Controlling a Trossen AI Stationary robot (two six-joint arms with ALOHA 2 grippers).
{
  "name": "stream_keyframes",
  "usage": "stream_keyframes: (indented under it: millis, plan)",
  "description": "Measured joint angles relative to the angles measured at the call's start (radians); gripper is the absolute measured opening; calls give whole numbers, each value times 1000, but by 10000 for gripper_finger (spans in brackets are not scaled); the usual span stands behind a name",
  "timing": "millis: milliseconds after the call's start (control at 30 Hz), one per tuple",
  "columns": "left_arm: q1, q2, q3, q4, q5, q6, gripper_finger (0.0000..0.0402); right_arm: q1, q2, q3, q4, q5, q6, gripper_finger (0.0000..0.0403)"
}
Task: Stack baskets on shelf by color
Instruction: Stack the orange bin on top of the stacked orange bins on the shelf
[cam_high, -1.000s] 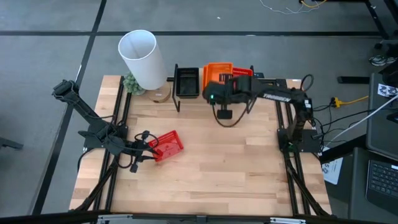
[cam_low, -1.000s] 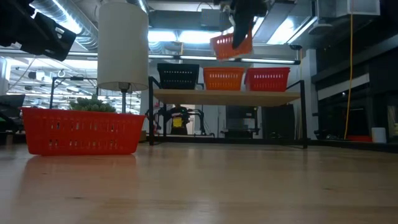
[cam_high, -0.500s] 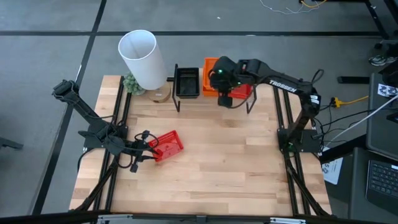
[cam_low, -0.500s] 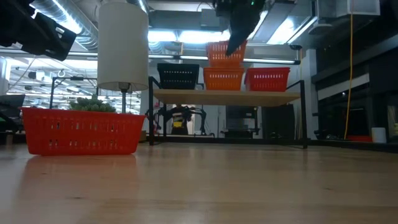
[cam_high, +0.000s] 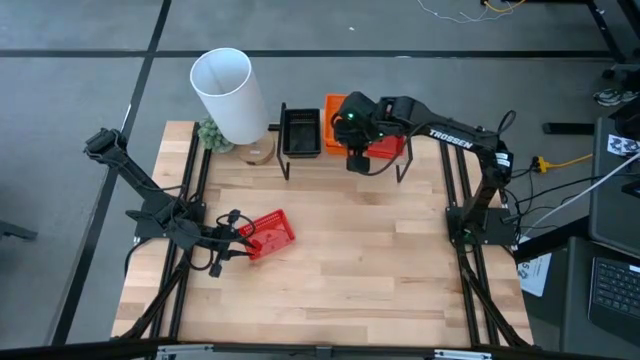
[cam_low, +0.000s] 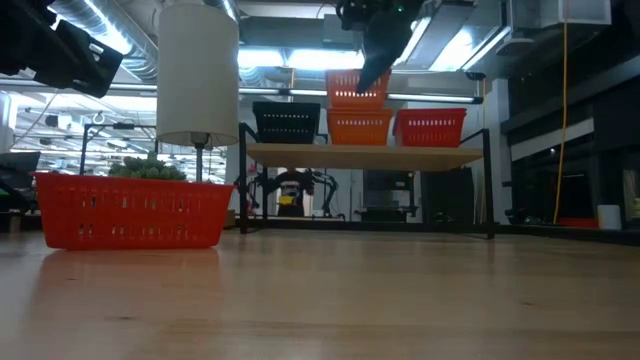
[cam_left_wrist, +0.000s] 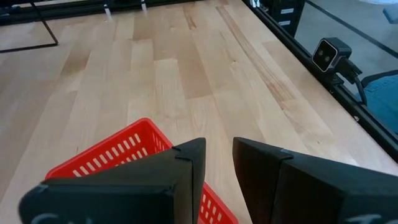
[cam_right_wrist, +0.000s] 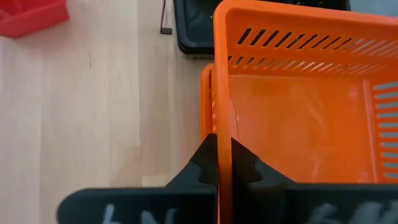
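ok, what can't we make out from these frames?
- High view: the right gripper covers the orange baskets, so their count is hidden.
- Low view: held orange basket possibly clear of the lower one; contact unclear.
- Left wrist view: red basket partly behind the left gripper.

- Even, bright light falls on the desk (cam_high: 340, 260) from above; shadows there are faint.
- Ceiling strip lights (cam_low: 110, 30) glare behind the white cylinder (cam_low: 198, 72) in the low view.
- Near the left wrist camera, the left claw (cam_left_wrist: 214, 163) looks sharp and clear.
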Motion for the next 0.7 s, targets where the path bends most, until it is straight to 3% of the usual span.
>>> stream_keyframes:
  millis: [233, 700]
  plan:
    - [0, 0, 0, 0, 0, 0, 74, 0, 0, 0, 0, -2, 39, 13]
    - [0, 0, 0, 0, 0, -1, 74, -6, 0, 0, 15, 80, 47, 92]
